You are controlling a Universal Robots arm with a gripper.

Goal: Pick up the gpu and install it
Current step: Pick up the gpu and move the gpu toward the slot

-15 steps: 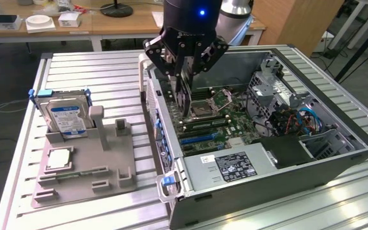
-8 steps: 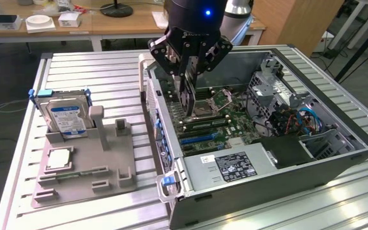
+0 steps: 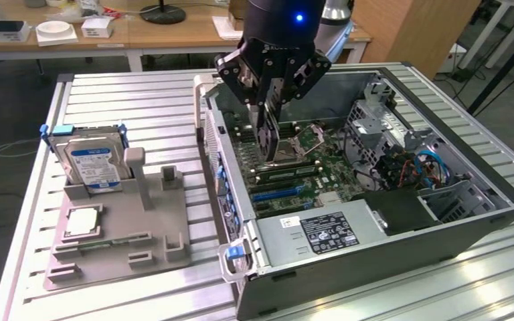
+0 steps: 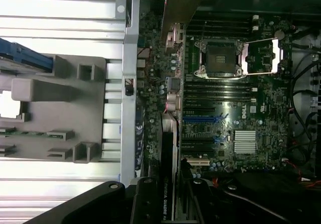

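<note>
On the counter [image 3: 132,107], the open computer case [image 3: 400,254] lies on its side; beside it a gray fixture [image 3: 163,207] carries 1 hard drive [image 3: 92,164]. Inside the case, above its motherboard [image 3: 315,140], the tool [image 3: 270,100] grips the gpu [image 3: 269,140] upright, edge-down.

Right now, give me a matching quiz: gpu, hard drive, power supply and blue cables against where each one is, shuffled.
Things:
1. gpu
2. hard drive
3. power supply
4. blue cables

Places:
A. Standing upright in the grey holder, outside the case
B. Lying flat in the case, black label facing up
C. Clamped on edge in the gripper, above the motherboard
D. Looping inside the case, toward the exterior view's right

Pairs: 1-C, 2-A, 3-B, 4-D
</note>
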